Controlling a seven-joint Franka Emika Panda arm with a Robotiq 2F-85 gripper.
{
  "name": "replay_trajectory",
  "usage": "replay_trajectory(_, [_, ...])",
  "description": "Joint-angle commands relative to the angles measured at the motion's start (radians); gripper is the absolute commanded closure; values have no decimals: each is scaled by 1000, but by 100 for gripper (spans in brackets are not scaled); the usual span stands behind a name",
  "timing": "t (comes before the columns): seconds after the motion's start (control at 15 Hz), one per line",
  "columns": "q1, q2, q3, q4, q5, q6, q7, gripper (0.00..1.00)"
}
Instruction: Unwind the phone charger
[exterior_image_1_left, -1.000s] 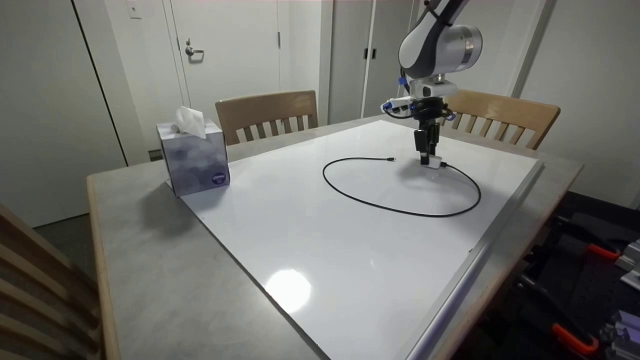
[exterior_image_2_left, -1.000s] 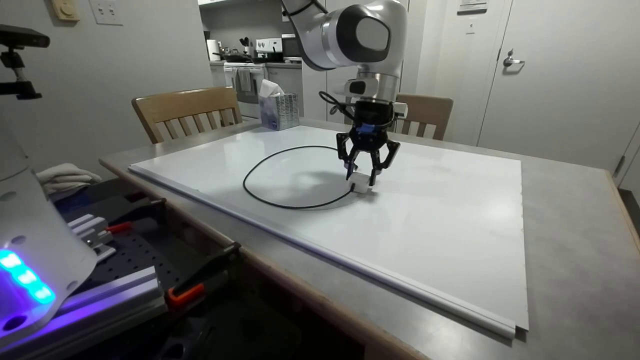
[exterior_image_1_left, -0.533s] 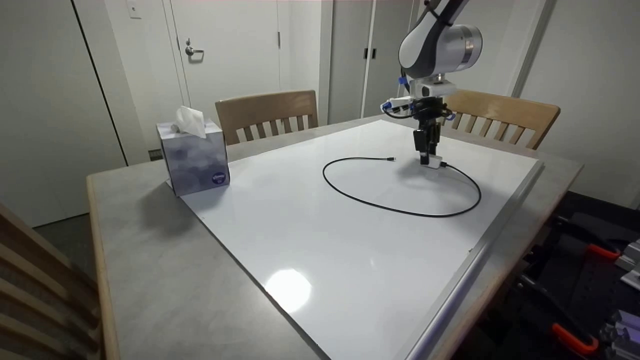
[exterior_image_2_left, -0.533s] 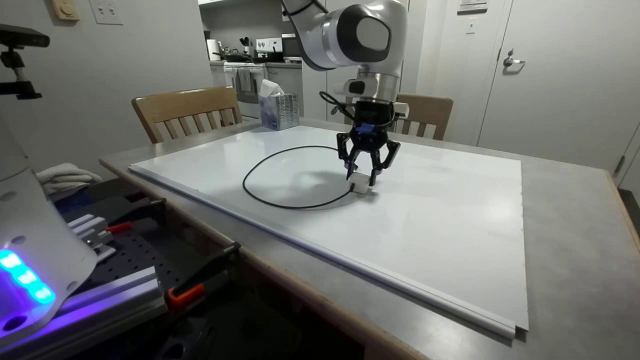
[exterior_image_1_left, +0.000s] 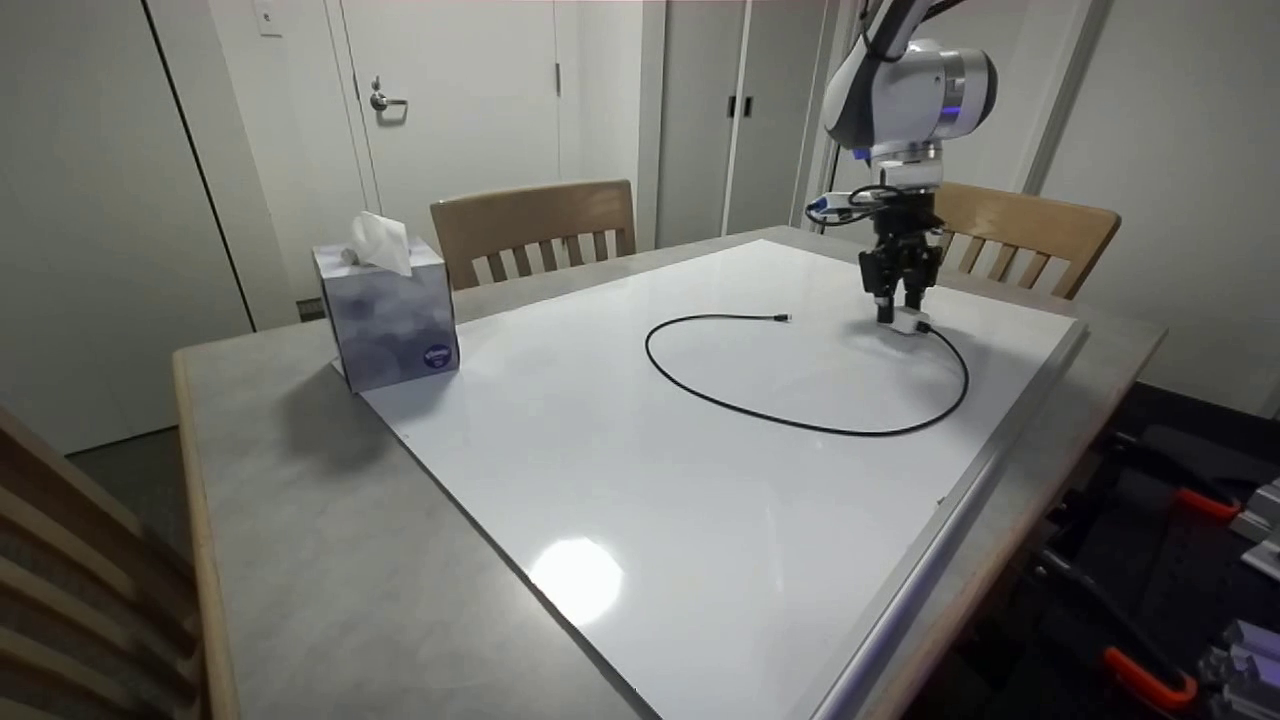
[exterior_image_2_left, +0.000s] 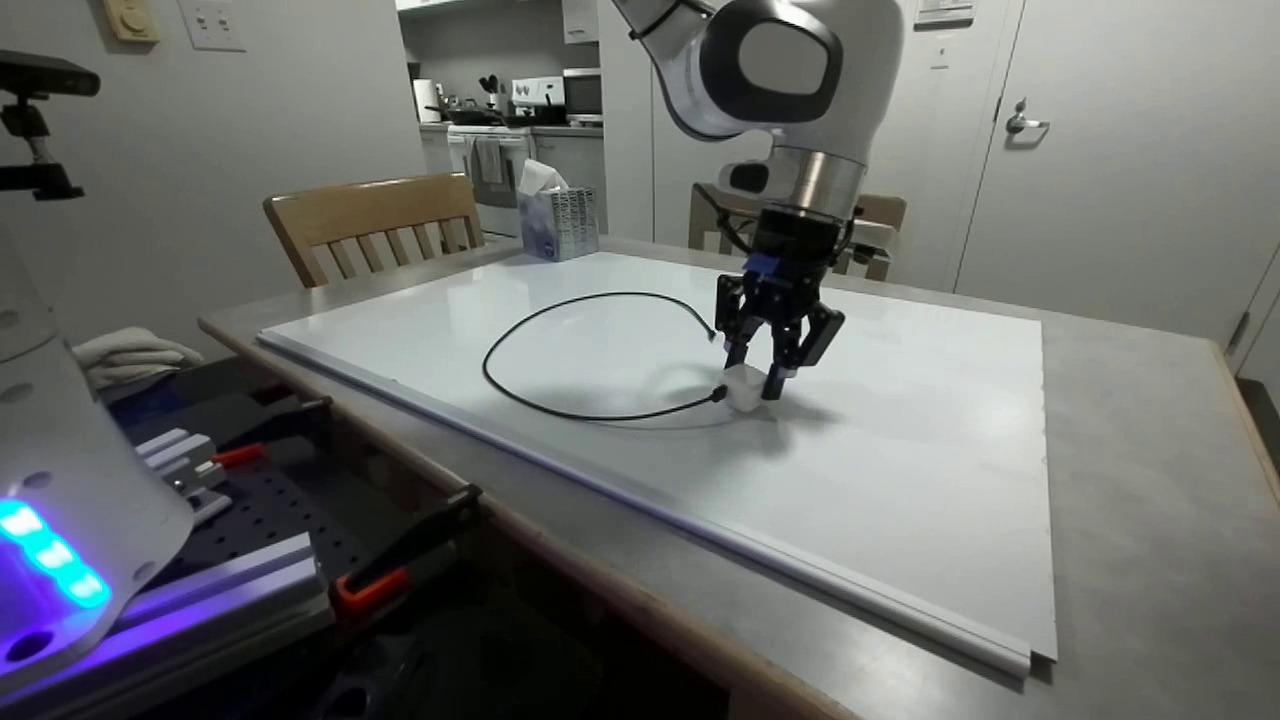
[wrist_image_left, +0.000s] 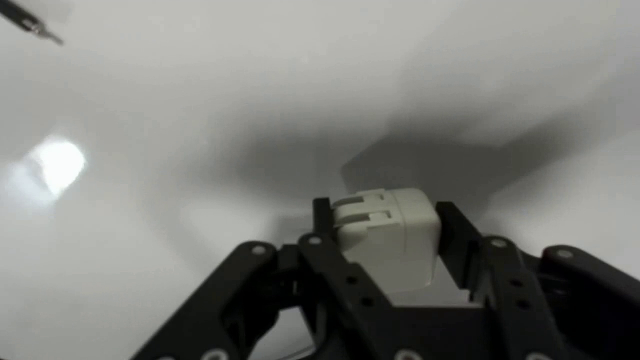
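"Phone charger (exterior_image_1_left: 860, 434), location? Big stuff first, quick."

"On the table (exterior_image_1_left: 380, 560), specifically the whiteboard (exterior_image_1_left: 700, 530) laid over it. Tissue box (exterior_image_1_left: 392, 322) sits well apart at a board corner (irrelevant, moving on)."

"Shape?"

"One wide loop of cable (exterior_image_2_left: 484, 366), no crossing that I see, its two ends near each other. Unwound but not straight, I'd label it."

"Grip status?"

"My claw (exterior_image_2_left: 752, 378) points down, fingers (wrist_image_left: 322, 217) pressed on two opposite sides of the plug (wrist_image_left: 390, 250). Grasping it, yes. It looks slightly lifted (touching the board or not, hard to say)."

"And the coming move turns on what?"

"Where the loop lies from me. In an exterior view the cable (exterior_image_2_left: 484, 366) leaves the plug leftward, bulges out on that side, then curls back to the small connector (wrist_image_left: 30, 22). So my pull should go rightward there, away from the bulge, to stretch it. Only me pulling, and I'm at the plug end."

"Far end?"

"It's up and left of the plug in the wrist view, apart from my fingers, tip aimed roughly my way. Nothing pins it that I can see, so a fast drag might just tow the whole loop along (my guess: go slow)."
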Motion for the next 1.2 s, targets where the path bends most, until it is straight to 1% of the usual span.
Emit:
replay_trajectory(0.0, [19, 25, -35, 6, 41, -13, -1, 47])
replay_trajectory(0.13, [32, 47, -57, 19, 64, -31, 1, 47])
replay_trajectory(0.33, [35, 48, -59, 20, 66, -32, 1, 47])
replay_trajectory(0.4, [35, 48, -59, 20, 66, -32, 1, 72])
replay_trajectory(0.53, [55, 73, -93, 22, 102, -50, 1, 72])
replay_trajectory(0.73, [97, 135, -178, 26, 198, -93, 4, 72])
replay_trajectory(0.87, [142, 194, -254, 25, 286, -136, 3, 72])
replay_trajectory(1.07, [195, 264, -337, 13, 408, -185, 3, 72])
replay_trajectory(1.13, [151, 198, -281, 17, 334, -157, 3, 72])
